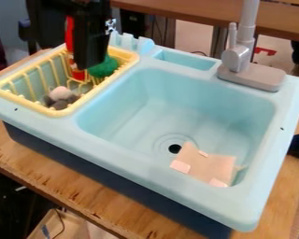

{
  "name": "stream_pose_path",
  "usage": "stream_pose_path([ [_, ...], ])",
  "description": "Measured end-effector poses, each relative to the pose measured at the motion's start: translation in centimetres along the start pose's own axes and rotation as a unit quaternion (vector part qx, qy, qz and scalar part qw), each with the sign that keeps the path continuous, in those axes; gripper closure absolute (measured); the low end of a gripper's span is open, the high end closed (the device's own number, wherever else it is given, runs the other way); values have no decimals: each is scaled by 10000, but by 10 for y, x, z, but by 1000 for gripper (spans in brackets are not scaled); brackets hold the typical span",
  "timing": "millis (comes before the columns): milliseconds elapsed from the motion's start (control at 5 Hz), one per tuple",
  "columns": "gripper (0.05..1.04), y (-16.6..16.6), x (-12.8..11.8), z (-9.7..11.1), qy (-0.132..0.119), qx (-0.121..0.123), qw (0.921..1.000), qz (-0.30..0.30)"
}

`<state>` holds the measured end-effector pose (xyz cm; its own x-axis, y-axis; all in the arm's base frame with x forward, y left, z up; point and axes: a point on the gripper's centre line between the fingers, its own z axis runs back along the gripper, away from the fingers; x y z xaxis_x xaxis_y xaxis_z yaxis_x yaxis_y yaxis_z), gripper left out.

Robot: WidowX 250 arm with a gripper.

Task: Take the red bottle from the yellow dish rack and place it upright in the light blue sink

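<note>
The black gripper (89, 58) hangs over the back part of a yellow wire rack (66, 111) at the upper left. Right beside it, on its left, a tall red object (70, 35) with some white lower down stands upright; whether the gripper touches it is unclear. A green bushy item (104, 68) lies in the rack just right of the gripper's lower end, partly hidden behind it. Toward the rack's front are a pale round piece (60, 92) and dark grey pieces (59, 104).
The light blue sink (127, 107) holds a folded tan piece (205, 163) near its drain. A grey faucet (238, 56) rises at the back right. The sink unit sits on a wooden table (71, 191).
</note>
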<state>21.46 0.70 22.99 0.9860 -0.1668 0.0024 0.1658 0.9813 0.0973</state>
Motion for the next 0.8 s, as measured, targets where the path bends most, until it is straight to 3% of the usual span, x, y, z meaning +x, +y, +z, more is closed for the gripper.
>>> stream_pose_path([
  [200,82,0,0,-5,107,-14,9999,-17],
  [400,82,20,16,6,121,120,9998,-53],
  [600,82,47,32,14,-19,45,9999,114],
  [800,82,69,50,12,-31,155,9997,202],
])
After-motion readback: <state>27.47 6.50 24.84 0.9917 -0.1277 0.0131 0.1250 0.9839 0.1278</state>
